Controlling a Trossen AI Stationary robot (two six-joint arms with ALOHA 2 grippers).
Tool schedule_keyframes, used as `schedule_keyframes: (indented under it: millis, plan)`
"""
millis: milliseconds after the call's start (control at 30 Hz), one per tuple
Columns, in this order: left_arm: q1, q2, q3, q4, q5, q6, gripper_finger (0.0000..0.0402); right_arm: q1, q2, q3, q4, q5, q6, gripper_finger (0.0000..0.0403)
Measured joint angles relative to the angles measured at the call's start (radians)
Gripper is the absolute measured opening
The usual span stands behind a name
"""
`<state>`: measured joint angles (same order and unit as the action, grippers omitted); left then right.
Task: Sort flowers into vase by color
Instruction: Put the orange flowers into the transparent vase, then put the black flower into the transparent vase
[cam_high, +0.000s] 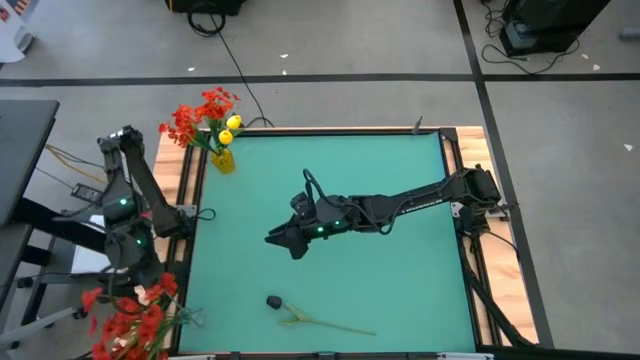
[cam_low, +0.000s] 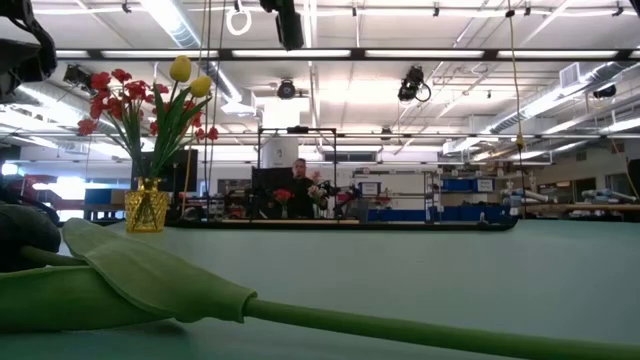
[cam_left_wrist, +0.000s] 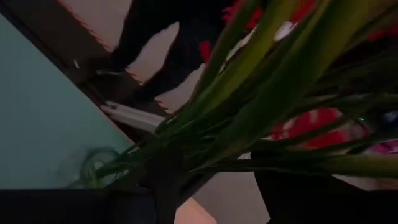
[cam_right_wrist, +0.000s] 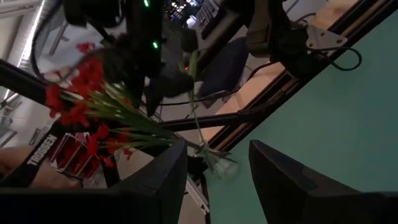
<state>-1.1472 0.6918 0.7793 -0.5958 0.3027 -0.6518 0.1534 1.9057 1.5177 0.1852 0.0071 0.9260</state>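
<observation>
Off-table, red flowers (cam_high: 130, 322) seemingly beside left pincer (cam_high: 140, 296).

Dark jointed arms (cam_high: 400, 208), green lights, black cables

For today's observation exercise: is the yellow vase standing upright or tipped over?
Upright. In the low view the vase stands on its base at the table's far corner, red and yellow flowers rising from it.

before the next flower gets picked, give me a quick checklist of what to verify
1. Right pincer open, nothing between its fingers: ok.
2. Flower on the mat lies apart from the arms: ok.
3. Yellow vase upright at the mat's far left corner: ok.
4. Vase holds one colour only: not ok, red and yellow together.
5. Left pincer clear of the red flowers off the mat's near left corner: not ok.
</observation>
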Motion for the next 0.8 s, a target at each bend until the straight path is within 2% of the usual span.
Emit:
schedule_keyframes:
  millis: [233, 633, 800]
  plan:
    - [0.038, 0.001, 0.110, -0.067, -0.100, 0.159, 0.0188, 0.001, 0.000, 0.000, 0.000, 0.001, -0.009, 0.0181]
    - [0.100, -0.005, 0.134, -0.088, -0.100, 0.222, 0.0188, 0.000, 0.000, 0.000, 0.000, 0.003, -0.020, 0.0181]
    - [0.135, -0.005, 0.244, -0.262, -0.171, 0.272, 0.0188, 0.000, 0.000, 0.000, 0.000, 0.000, -0.020, 0.0181]
